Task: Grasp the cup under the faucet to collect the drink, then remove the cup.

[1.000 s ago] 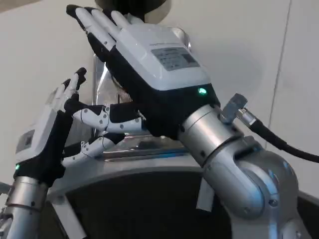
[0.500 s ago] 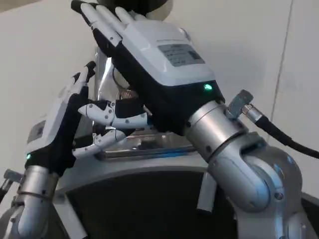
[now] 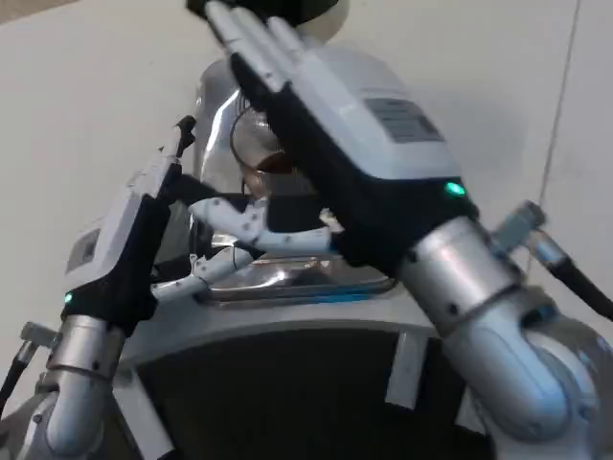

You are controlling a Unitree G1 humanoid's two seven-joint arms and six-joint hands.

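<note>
A: Where's the cup?

B: Under the faucet on the dispenser [image 3: 215, 125], mostly hidden. A curved transparent rim [image 3: 257, 144] with something brownish inside shows between the two hands. I read that as the cup with drink in it, but the view is poor and I wouldn't swear to it.

A: What's it standing on?

B: The shiny metal drip tray [image 3: 287, 283], toward its back edge by the chrome body. Its base is blocked by fingers.

A: Left hand?

B: The left hand [image 3: 124, 240] stands upright at the tray's left side, back facing the camera, green light at the wrist. Its fingers [image 3: 230, 218] point up; only the thumb reaches right, in front of the tray. Can't tell if it touches the cup, or whether the hand holds anything.

A: Right hand?

B: The right hand [image 3: 354, 153] is large in the foreground, fingers straight and together, pointing up-left toward the dark cap [image 3: 287, 11] on top of the machine. Flat, nothing held.
</note>
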